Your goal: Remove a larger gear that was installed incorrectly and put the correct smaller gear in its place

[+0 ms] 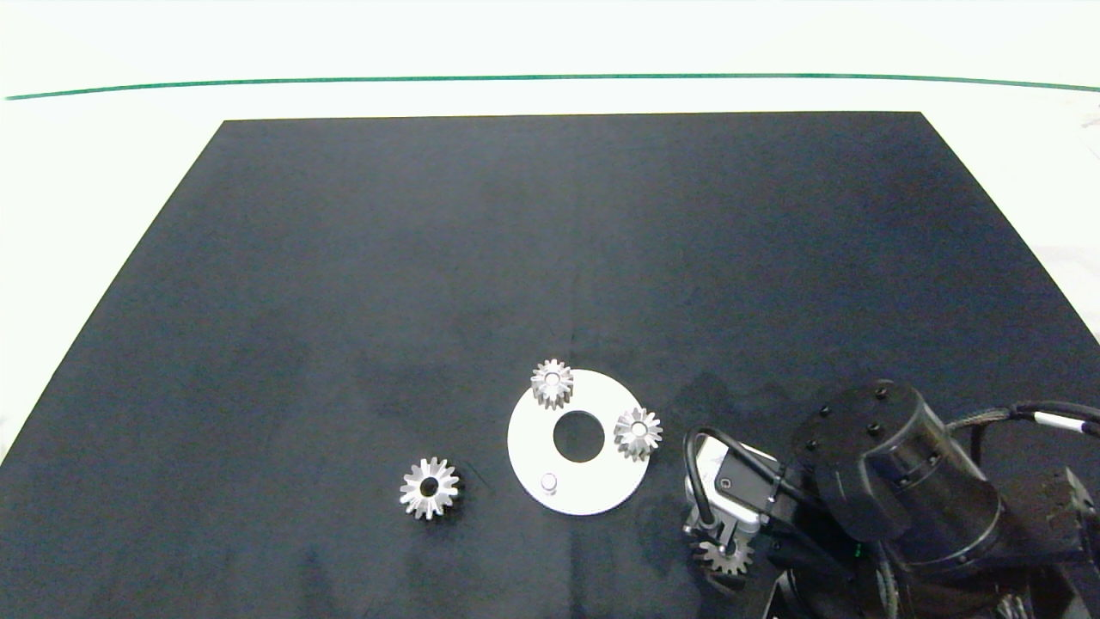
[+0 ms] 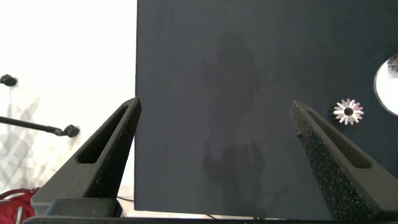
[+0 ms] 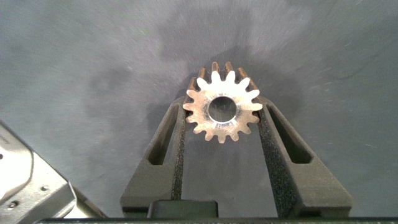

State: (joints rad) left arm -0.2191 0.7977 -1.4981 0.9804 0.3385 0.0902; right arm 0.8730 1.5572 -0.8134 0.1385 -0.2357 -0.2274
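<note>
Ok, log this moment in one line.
right gripper: shut on blunt-toothed silvery metal gear | star-like long-toothed gear: on mat | left gripper: open, idle

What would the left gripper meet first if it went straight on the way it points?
Probably only the black mat: the open left gripper faces bare cloth. The larger gear lies off to one side, outside its fingers.

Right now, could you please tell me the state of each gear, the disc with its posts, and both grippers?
larger gear: off the disc, lying flat on the mat
smaller gear: gripped between the right fingers
right gripper: shut on the smaller gear, beside the disc
left gripper: open, holding nothing, over the mat's edge
white disc: two gears mounted
third post: bare
</note>
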